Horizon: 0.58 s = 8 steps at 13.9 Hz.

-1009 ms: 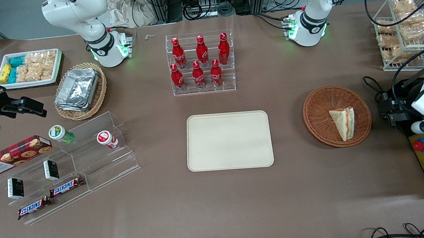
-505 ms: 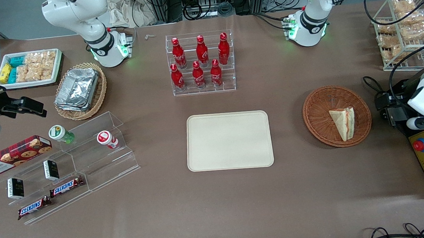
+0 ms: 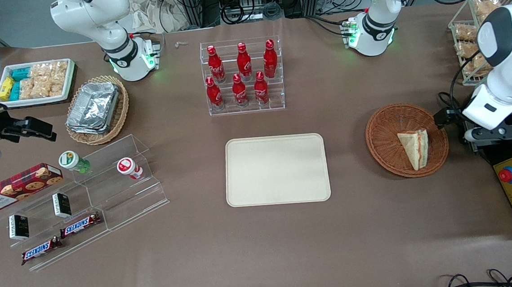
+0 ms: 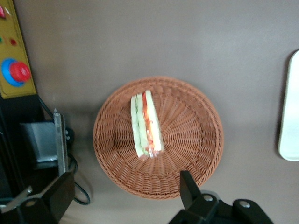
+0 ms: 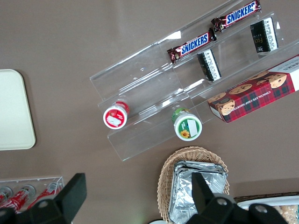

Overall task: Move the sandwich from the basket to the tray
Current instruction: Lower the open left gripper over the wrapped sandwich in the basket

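- The sandwich (image 3: 415, 148) lies in the round brown basket (image 3: 387, 152), toward the working arm's end of the table. It rests on its side, off-centre in the bowl, nearer the rim that faces the arm.
- From the wrist camera, the sandwich (image 4: 146, 123) shows its white bread slices with green and red layers between them, lying across the woven basket (image 4: 196, 140).
- The gripper (image 4: 124, 191) hangs above the table just beside the basket, over the rim nearest the arm. Its two dark fingers (image 4: 189, 189) stand wide apart and hold nothing.
- In the front view the arm's white body leans in over the table edge, and the gripper (image 3: 444, 117) shows only as a dark piece at the basket's rim, clear of the sandwich.
- The cream tray (image 3: 277, 169) sits flat in the middle of the table, well apart from the basket, with nothing on it.
- A clear rack of red bottles (image 3: 242, 74) stands farther from the front camera than the tray.
- A yellow control box with a red button (image 3: 509, 175) sits at the table edge near the arm.
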{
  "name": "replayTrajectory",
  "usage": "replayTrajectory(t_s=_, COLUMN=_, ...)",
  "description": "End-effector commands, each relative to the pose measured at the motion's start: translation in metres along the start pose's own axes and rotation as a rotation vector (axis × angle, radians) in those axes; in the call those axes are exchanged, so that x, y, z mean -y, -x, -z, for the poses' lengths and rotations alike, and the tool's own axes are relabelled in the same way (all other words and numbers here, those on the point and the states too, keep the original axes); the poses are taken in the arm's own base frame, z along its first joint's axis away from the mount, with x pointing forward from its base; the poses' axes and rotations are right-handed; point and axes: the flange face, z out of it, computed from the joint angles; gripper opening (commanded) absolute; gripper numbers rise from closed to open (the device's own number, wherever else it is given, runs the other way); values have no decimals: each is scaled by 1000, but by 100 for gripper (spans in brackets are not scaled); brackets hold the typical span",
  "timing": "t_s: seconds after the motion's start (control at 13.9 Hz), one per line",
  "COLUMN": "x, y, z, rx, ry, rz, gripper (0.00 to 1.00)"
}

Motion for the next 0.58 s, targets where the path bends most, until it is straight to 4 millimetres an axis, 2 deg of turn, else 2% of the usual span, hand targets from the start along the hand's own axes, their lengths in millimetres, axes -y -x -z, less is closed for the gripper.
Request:
replayTrajectory(t_s=0.0, x=0, y=16, z=-27, rx=-17, ry=15, rz=21, gripper=100)
replayTrajectory(t_s=0.22, x=4, y=23, z=-72, rx=-4, ry=21, rz=30, gripper=100)
replayTrajectory(t_s=0.5, x=5, y=15, z=-117, rx=57, ry=28, rz=48, gripper=100)
